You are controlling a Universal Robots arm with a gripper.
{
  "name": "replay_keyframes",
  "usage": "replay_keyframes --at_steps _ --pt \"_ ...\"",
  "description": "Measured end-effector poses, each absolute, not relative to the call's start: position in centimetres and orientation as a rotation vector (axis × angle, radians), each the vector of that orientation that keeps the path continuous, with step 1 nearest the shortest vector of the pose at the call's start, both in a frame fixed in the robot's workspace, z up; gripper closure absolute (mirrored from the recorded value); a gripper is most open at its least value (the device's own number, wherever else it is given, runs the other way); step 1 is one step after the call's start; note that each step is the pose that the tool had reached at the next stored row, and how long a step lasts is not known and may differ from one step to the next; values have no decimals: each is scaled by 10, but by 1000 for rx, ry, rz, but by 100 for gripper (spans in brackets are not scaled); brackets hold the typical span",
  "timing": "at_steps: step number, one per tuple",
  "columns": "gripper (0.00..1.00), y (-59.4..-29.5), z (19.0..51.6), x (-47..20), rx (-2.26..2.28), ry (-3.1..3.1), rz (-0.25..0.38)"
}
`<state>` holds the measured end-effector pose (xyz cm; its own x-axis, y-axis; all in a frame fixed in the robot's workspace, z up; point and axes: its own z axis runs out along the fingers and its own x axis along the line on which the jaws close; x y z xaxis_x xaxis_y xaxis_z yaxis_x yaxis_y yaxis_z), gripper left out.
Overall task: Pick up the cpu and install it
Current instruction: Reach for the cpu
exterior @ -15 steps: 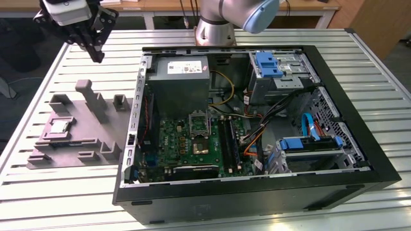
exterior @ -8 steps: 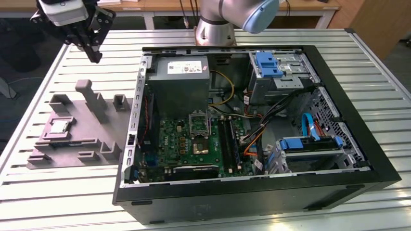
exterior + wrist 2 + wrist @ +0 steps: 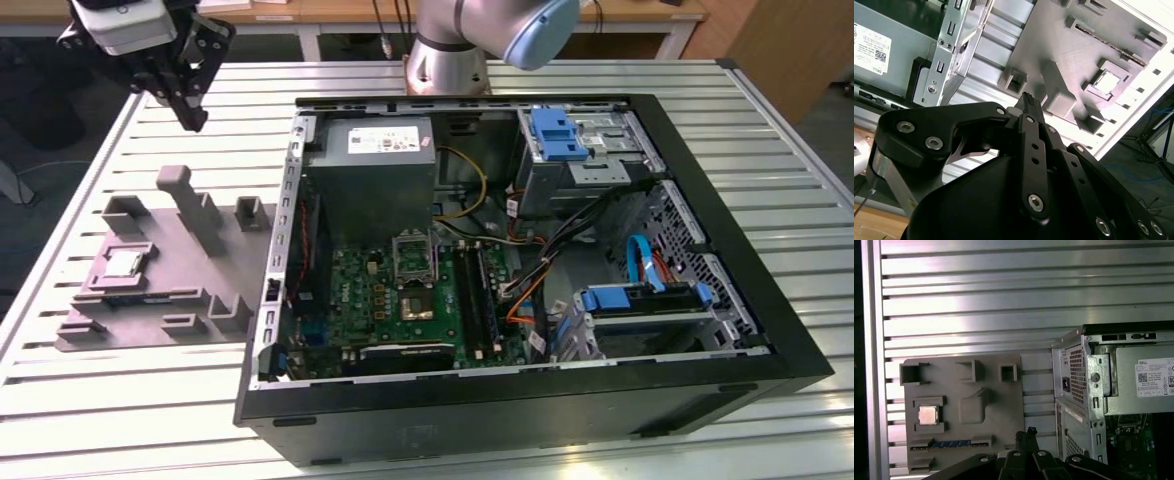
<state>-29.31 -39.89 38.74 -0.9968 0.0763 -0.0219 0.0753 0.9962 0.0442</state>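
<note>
Judge task as not begun, approx. nothing done so far. See the cpu (image 3: pixel 124 263) lying flat in its square recess on the grey holder plate (image 3: pixel 160 312), which rests on the slatted table (image 3: pixel 134 410) at the exterior view's left of the open pc case (image 3: pixel 781 330). Find the same cpu (image 3: pixel 928 414) in first wrist view and the cpu (image 3: pixel 1107 81) in second wrist view, untouched, w/ nothing on top.

See the gripper (image 3: pixel 195 122) up in the air over the table's far corner, well apart from cpu and plate. Find fingertips pressed together and holding nothing, as seen at the gripper (image 3: pixel 1027 97) in second wrist view.

Inside case, see motherboard (image 3: pixel 360 300) w/ socket area (image 3: pixel 416 300) near its middle; cannot tell if ready to receive chip.

Judge both parts as left to do: pick and install.
</note>
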Motion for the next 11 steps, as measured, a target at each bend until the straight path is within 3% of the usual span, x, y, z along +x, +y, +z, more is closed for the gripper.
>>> replay_keyframes --at_steps 11 --pt "89 -399 387 -297 118 3117 67"
